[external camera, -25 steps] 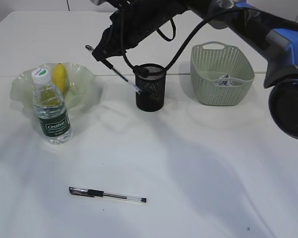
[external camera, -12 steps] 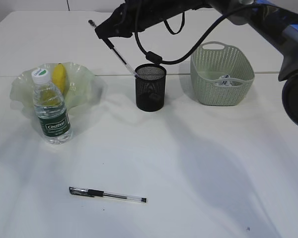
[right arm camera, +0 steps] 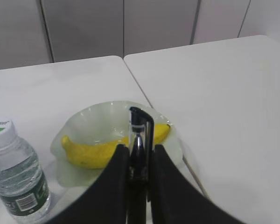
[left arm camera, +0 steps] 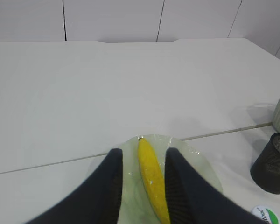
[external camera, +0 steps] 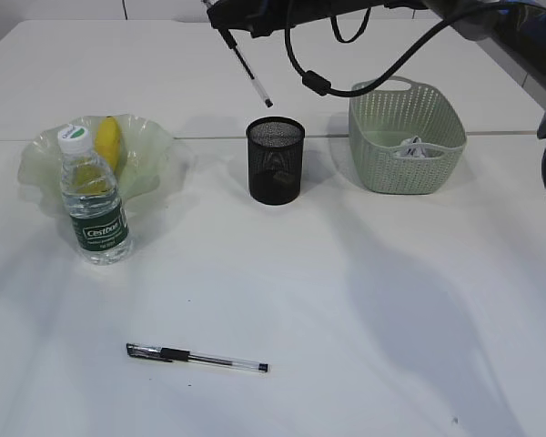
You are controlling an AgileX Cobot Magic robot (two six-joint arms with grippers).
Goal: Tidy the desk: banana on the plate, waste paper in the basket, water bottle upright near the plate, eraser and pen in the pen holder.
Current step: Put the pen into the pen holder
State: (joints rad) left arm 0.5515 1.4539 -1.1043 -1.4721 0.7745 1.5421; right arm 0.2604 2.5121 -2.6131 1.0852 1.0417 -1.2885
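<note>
- Since a second ago the held pen (external camera: 251,73) has risen from leaning at the pen holder's (external camera: 275,161) rim to hanging slanted above it, tip down and clear of the mesh.
- It is clamped between the right gripper's (right arm camera: 139,161) jaws, cap end up; the tip sits above the holder's mouth, just left of its middle, as far as the exterior view tells.
- To do this step well, I judge the tip should be brought over the opening's middle and the pen stood nearer upright before lowering, then freed only once the tip is inside.
- Something small already lies in the holder; I cannot tell what.
- A second pen (external camera: 197,357) lies flat on the desk (external camera: 391,328), well apart.
- Left gripper (left arm camera: 142,186) hovers with jaws apart well short of the banana (left arm camera: 152,177) on the plate (left arm camera: 200,163); the water bottle (external camera: 93,200) stands just beside.
</note>
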